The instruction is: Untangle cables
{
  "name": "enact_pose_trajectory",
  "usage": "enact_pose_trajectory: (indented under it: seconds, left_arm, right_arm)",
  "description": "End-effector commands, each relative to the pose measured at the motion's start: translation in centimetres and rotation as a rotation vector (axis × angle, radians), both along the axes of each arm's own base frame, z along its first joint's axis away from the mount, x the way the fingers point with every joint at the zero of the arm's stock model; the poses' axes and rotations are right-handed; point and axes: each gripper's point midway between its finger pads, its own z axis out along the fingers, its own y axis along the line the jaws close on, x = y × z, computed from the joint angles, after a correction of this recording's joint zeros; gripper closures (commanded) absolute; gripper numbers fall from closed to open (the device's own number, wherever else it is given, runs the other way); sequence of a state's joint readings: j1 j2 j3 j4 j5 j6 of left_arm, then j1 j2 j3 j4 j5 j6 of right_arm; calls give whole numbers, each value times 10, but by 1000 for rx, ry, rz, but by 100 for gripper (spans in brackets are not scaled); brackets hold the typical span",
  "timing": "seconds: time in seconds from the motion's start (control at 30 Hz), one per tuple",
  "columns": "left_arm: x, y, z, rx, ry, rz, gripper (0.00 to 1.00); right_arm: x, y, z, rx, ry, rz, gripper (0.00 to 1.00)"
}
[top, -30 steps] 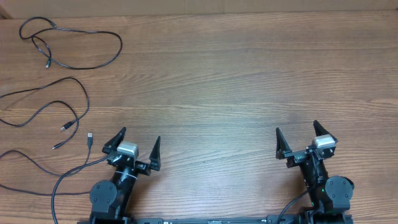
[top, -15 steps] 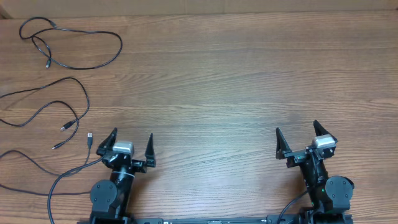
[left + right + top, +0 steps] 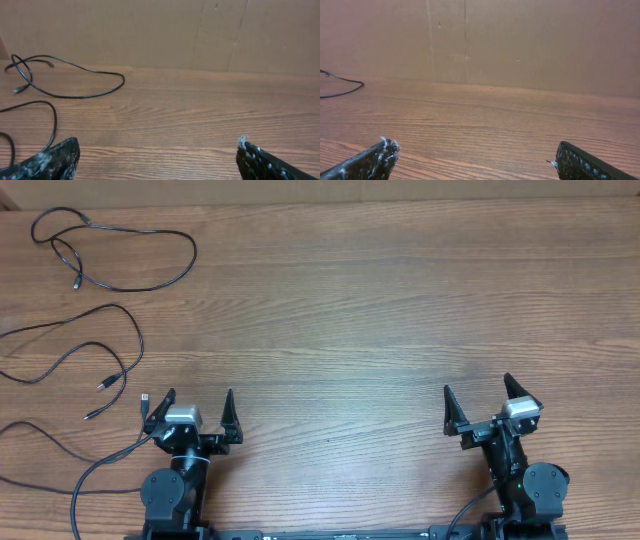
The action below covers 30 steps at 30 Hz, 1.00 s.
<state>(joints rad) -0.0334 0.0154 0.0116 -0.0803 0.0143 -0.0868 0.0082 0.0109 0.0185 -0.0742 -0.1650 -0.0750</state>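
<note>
Overhead view: wooden table [image 3: 380,300], both arms at its near edge.
Cables [image 3: 194,250]: loose black cords lying on the table's left side, from the far corner to the near edge.
Left gripper [image 3: 198,394]: jaws spread wide, nothing between them; one cable plug [image 3: 145,401] lies just beside its outer finger.
Right gripper [image 3: 477,385]: jaws spread wide, empty, well apart from the cables.
Left wrist view: looped cord [image 3: 123,80] ahead, to the left.

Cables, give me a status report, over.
Left gripper open, empty. Right gripper open, empty. Cables spread loose on the left side, none held. Nothing in the way.
</note>
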Motion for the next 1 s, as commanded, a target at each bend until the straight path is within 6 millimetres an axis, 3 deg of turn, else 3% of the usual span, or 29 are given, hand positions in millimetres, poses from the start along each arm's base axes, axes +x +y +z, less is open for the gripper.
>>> enact_pose_trajectory:
  seconds: [0.0,0.33,0.53,0.97]
  left_arm:
    - [0,4,-1,39,-6,14,1]
    - [0,8,-1,92,-7,31,0]
    - [0,17,0,13,-8,87,0]
    - [0,7,0,84,-10,28,1]
  right_arm:
    - [0,0,-2,-2,-3,-4,0]
    - [0,0,-2,-2,-3,-4,0]
    - [0,0,-2,-2,-3,-4,0]
    - [0,0,-2,-2,-3,-4,0]
